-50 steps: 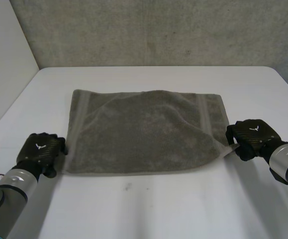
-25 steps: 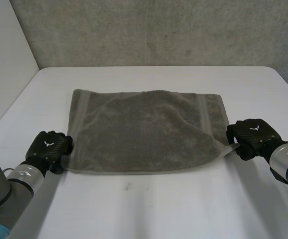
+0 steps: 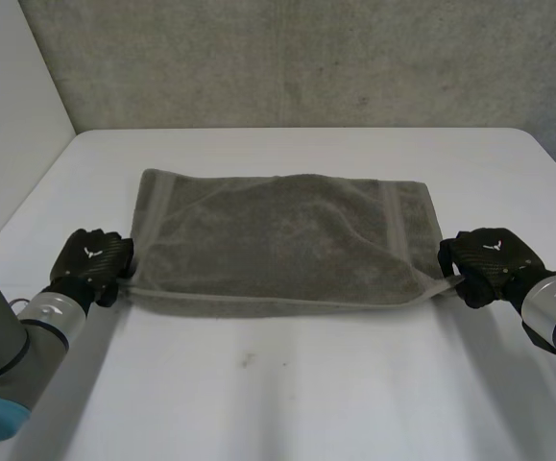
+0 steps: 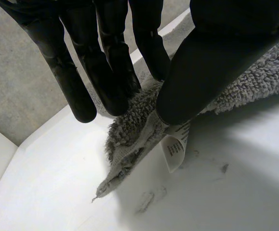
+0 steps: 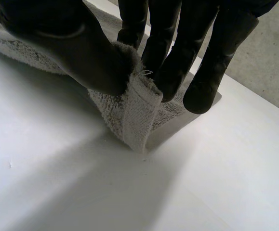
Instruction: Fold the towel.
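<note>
Since the earlier frames your left hand [image 3: 90, 264] has closed in from just beside the towel [image 3: 278, 240] onto its near left corner. The near edge, flat on the table [image 3: 354, 403] before, is now slightly raised and stretched between both hands. Your right hand [image 3: 487, 261] has kept its place at the near right corner.

Nearest you, the bare table carries a small dark smudge [image 3: 247, 361] just in front of the lifted edge.

Left wrist view: thumb and fingers pinch the corner between them. The hem and a printed care label [image 4: 175, 149] hang below the thumb, clear of the table.

Right wrist view: the same grip, thumb against fingers, with the banded hem [image 5: 137, 113] folded between them. Its tip touches or almost touches the table.

Beyond the hands, the body of the towel lies spread over the middle of the table, its far edge flat and parallel to the far wall [image 3: 306, 58]. A rounded outline across the upper surface suggests one layer already lying over another, though from the head view you cannot be sure.

Progress, as a judgement: both near corners are secured and the lift has begun. You have yet to carry the near edge over to the far edge, lay it down and release it.
</note>
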Controlling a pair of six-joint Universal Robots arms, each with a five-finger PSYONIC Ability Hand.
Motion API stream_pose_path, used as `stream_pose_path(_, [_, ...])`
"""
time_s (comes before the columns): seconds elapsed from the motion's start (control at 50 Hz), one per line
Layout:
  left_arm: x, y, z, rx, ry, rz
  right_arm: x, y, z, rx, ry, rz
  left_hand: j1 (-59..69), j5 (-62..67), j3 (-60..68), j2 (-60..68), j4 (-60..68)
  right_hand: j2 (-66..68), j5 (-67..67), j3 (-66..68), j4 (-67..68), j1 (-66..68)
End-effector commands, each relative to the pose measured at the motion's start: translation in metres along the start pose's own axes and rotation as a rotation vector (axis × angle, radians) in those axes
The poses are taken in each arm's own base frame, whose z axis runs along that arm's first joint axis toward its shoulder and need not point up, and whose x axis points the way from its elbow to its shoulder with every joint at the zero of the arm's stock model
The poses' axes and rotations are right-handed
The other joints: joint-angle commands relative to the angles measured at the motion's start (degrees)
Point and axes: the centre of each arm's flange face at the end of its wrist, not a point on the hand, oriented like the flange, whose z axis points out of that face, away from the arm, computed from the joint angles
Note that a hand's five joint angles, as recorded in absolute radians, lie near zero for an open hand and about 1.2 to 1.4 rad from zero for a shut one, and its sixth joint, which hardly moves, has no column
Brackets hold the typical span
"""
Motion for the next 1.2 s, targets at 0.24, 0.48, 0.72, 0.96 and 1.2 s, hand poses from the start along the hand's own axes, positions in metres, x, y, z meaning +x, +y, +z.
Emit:
stream_pose_path(0.24, [0.002,-0.004,-0.03,-0.041,0.006,-0.018,0.0,0.0,0.0,-0.002,0.0,-0.001,6.43,6.53,5.1,5.04,5.03,3.53,1.98,3.25,3.1,3.27])
stream_pose_path(0.48, [0.008,0.006,-0.039,-0.081,0.02,-0.025,0.0,0.001,0.0,-0.003,0.0,0.0,-5.42,-5.32,-6.75,-6.81,-6.82,3.53,1.98,3.25,3.1,3.27])
stream_pose_path(0.72, [0.008,0.011,-0.033,-0.088,0.022,-0.026,-0.001,0.001,0.0,-0.005,-0.003,-0.012,-17.34,-17.23,-18.66,-18.72,-18.73,3.53,1.98,3.25,3.1,3.27])
stream_pose_path(0.96, [0.008,0.016,-0.017,-0.089,0.031,0.009,-0.001,0.001,0.0,-0.004,-0.002,-0.012,-19.38,-19.28,-20.71,-20.77,-20.78,3.53,1.98,3.25,3.1,3.27])
stream_pose_path(1.2, [-0.01,-0.022,-0.002,0.033,-0.03,0.092,0.008,-0.013,-0.001,0.027,0.028,-0.027,14.07,14.17,12.74,12.68,12.67,3.53,1.98,3.25,3.1,3.27])
